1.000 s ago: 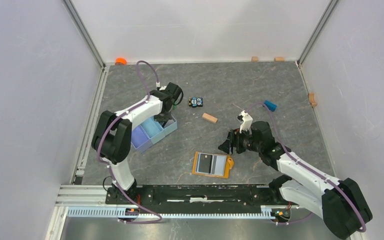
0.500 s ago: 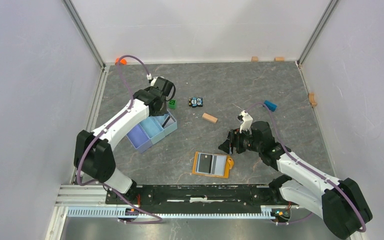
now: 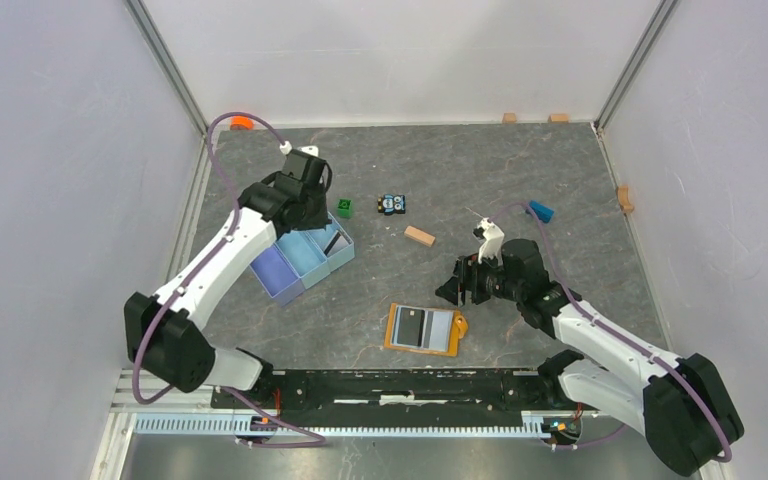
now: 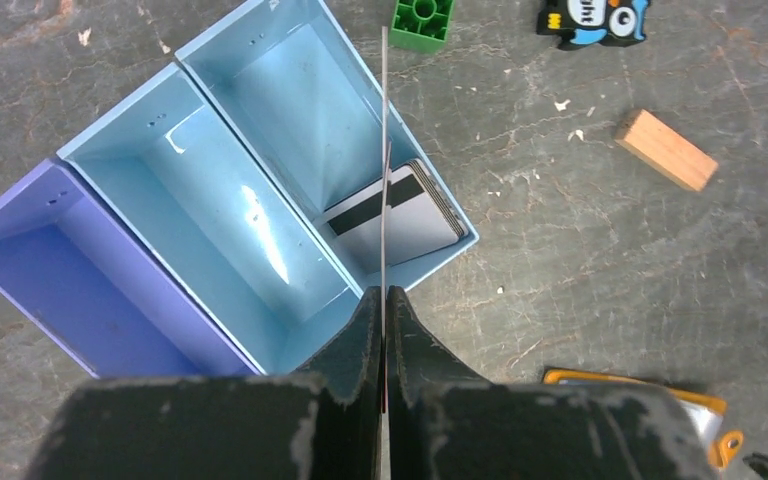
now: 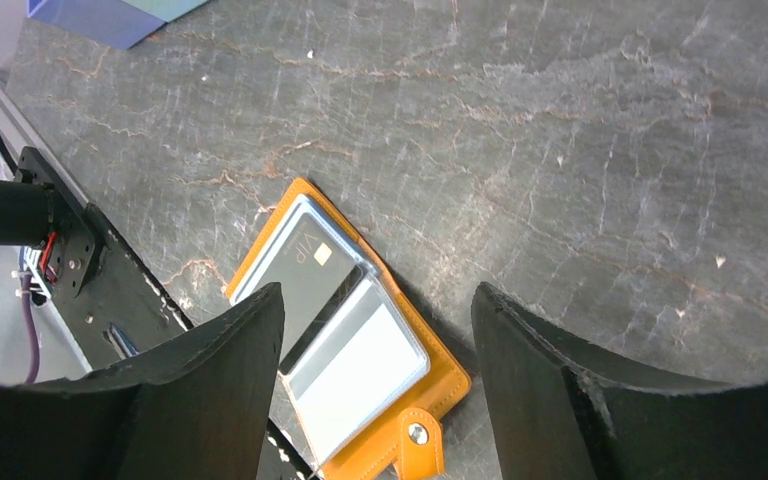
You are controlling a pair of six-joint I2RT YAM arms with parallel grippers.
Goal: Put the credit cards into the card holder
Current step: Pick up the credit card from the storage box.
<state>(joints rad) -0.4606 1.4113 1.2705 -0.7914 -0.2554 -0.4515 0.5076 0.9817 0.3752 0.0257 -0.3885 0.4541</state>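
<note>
Overhead, the left gripper point(image 4: 384, 310) hangs above the tray point(image 4: 210, 220), its fingers pinched on one card point(image 4: 384, 150). The card is held on edge, so the wrist view shows it only as a thin line running away from the fingertips. Below, in the tray's right compartment, a stack point(image 4: 400, 205) of further cards rests at the end nearer the holder point(image 3: 422, 328).

The holder lies open and face up on the table point(image 3: 520, 170), near-right of the left gripper and well apart from it, beyond the tray's near-right corner. Its long axis runs left to right, slightly skewed. A dark card and a pale one already show in its two pockets. The right gripper point(image 5: 375, 300) hovers just far-right of the holder, jaws spread wide and empty, looking down on it.

The right arm is much the nearer, but the card rides with the left. The coming move is therefore judged to be a carry by the left arm toward the near right. The card would have to tip from upright toward flat, its edge lined up with a pocket mouth. Which way that mouth faces cannot be told.

Against the earlier frames, the left gripper was down inside the right compartment a second ago. It has since lifted clear, uncovering the green block point(image 3: 343, 207) beyond the tray. The right arm, holder and tray have not shifted.
</note>
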